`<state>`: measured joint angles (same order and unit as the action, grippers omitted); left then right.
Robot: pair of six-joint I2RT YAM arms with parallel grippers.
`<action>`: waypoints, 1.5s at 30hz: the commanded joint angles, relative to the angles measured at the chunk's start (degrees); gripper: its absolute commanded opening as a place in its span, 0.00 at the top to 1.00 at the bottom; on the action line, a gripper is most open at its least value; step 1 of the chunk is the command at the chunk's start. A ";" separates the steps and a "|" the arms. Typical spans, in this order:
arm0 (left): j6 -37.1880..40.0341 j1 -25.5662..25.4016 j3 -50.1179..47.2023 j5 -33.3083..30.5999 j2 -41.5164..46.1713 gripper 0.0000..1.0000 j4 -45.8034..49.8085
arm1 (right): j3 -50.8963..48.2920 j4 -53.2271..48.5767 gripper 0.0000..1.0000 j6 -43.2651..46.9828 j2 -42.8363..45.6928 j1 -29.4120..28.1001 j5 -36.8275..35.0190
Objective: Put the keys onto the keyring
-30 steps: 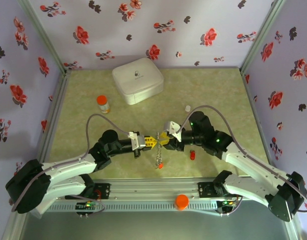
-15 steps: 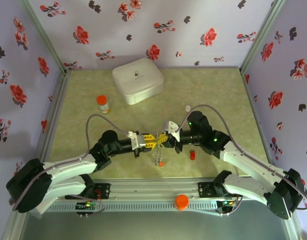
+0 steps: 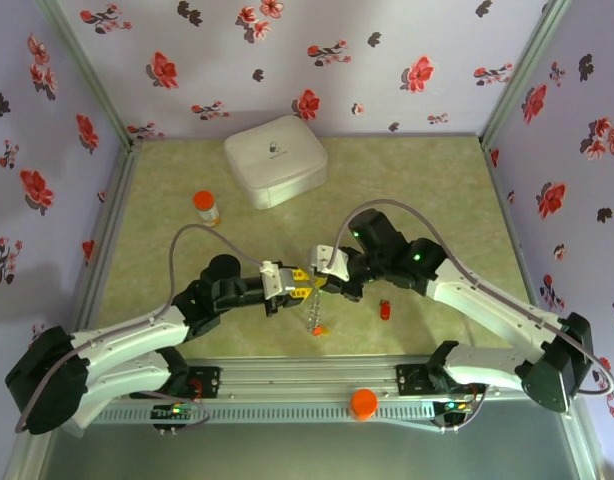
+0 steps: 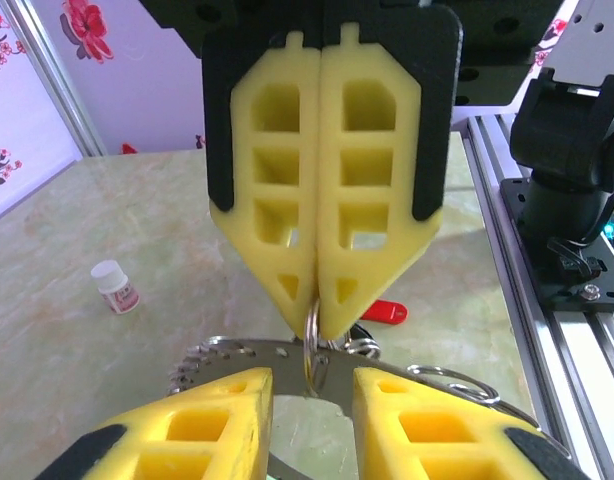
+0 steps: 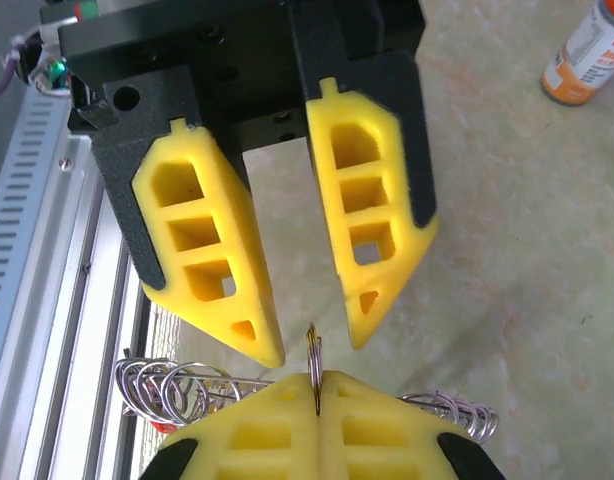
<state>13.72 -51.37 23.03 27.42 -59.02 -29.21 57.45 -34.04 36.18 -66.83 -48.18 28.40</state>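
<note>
My right fingers (image 4: pixel 315 290) have just pressed together on a small loop of the thin grey chain-like metal keyring (image 4: pixel 212 355) at lower centre, and my left fingers (image 4: pixel 222 420) have spread apart. So the ring changed hands; I think my left may now close on the keyring again.

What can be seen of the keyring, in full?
The keyring is a thin grey metal ring, chain-like in texture, with several small wire loops on it. It lies across between the two grippers' tips. The right gripper is shut on one upright small loop; the left gripper is open on either side of it.
</note>
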 commanded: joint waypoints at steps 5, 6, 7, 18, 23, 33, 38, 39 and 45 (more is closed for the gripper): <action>1.01 -0.22 1.67 0.68 -0.67 0.78 0.86 | 4.65 -4.86 1.00 4.70 -2.30 -2.80 -3.37; 1.03 -0.21 1.69 0.71 -0.81 0.80 0.83 | 4.69 -4.63 1.00 4.69 -2.30 -2.99 -3.20; 0.96 -0.21 1.75 0.74 -0.93 0.82 0.87 | 4.77 -4.39 1.00 4.68 -2.27 -3.09 -2.88; 1.17 -0.22 0.45 0.80 0.11 1.00 -1.81 | -2.17 4.20 0.76 -2.92 3.18 -0.03 1.52; -2.36 -0.30 -3.24 0.45 -0.19 1.00 -12.40 | -11.19 15.29 0.67 -11.81 9.47 5.97 10.40; -4.21 -0.30 -4.90 0.78 -0.92 1.00 -17.72 | -15.44 18.14 0.65 -14.01 9.97 6.00 8.49; -4.31 -0.33 -4.77 0.88 -1.18 1.00 -17.61 | -14.91 18.43 0.68 -13.68 8.93 6.00 8.57; -4.31 -0.35 -4.83 1.09 -1.28 1.00 -17.69 | -14.83 18.67 0.68 -13.74 8.74 5.99 8.82; -4.32 -0.35 -4.72 1.27 -1.61 1.00 -17.98 | -14.29 18.62 0.75 -13.69 7.60 5.82 9.44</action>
<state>10.17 -51.48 17.91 28.12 -60.53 -42.85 42.37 -16.69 23.29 -58.96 -42.30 36.29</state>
